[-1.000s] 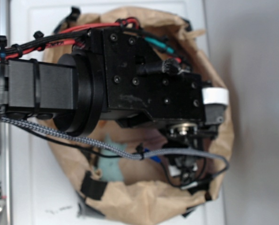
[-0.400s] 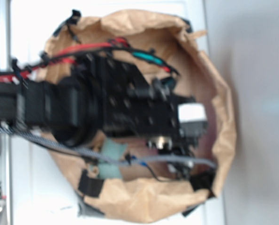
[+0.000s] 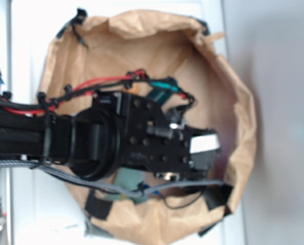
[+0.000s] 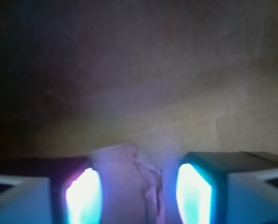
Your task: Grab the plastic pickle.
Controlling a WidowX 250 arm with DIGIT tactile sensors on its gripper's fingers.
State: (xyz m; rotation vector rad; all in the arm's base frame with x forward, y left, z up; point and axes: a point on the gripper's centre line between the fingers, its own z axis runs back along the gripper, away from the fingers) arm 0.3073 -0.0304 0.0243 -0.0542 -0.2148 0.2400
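Black robot arm reaching into a crumpled brown paper bag

In the exterior view the black metal arm with red and black cables [image 3: 95,148] lies across the wide-open crumpled brown paper bag [image 3: 233,92], its wrist and white-tipped head deep inside the bag's hollow; a patch of fuzzy teal cloth [image 3: 127,178] shows just under the arm. In the wrist view the gripper [image 4: 139,193] has its two pale, glowing fingers [image 4: 85,196] spread apart with a clear gap, and only the bag's creased brown paper floor [image 4: 143,116] shows between them, so it holds nothing. The dark green plastic pickle cannot be made out in either view; the arm hides much of the bag's inside
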